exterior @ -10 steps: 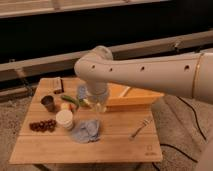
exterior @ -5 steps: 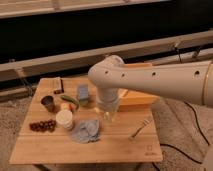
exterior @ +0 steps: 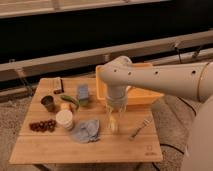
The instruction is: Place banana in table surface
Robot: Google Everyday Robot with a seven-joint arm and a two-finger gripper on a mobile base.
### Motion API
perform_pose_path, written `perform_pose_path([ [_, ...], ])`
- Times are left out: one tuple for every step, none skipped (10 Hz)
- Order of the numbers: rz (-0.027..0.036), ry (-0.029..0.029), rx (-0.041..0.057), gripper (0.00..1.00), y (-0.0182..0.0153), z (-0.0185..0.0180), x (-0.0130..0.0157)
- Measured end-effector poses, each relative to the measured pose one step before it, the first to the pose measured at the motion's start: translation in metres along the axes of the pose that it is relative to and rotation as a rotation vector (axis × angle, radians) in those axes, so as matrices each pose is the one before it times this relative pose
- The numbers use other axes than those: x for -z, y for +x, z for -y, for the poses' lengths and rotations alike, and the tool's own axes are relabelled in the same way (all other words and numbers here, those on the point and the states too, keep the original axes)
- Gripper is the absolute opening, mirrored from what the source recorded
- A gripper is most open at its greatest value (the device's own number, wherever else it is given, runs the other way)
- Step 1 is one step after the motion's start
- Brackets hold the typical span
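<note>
My gripper [exterior: 114, 126] hangs straight down from the big cream arm over the middle of the table surface [exterior: 125, 147], between the grey cloth and the fork. It is open around the banana [exterior: 114, 122], a small pale yellow piece upright between the fingers. The banana's lower end is close to the planks; I cannot tell if it touches them. The arm hides part of the yellow-orange tub behind it.
A yellow-orange tub [exterior: 142, 95] stands at the back right. A metal fork [exterior: 141, 128] lies right of the gripper and a grey cloth [exterior: 86, 131] left. Further left are a white cup [exterior: 64, 119], green vegetable [exterior: 70, 100], dark cup [exterior: 48, 102], blue-grey block [exterior: 82, 92] and red berries [exterior: 42, 125].
The arm has swung right and toward the front, carrying the gripper from near the green vegetable to the table's middle and lowering it toward the planks.
</note>
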Motion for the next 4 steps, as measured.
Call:
perform_pose_path([
  [-0.00744,0.01434,0.00967,0.8,0.00141,-0.00389,0.00185],
  [-0.0013,-0.01442,0.0038,0.8,0.00028,0.00037,0.00519],
  [-0.00043,0.0,-0.00227,0.8,-0.00016,0.00158,0.00028],
  [0.00114,-0.00215,0.00499,0.8,-0.00003,-0.00302,0.00011],
])
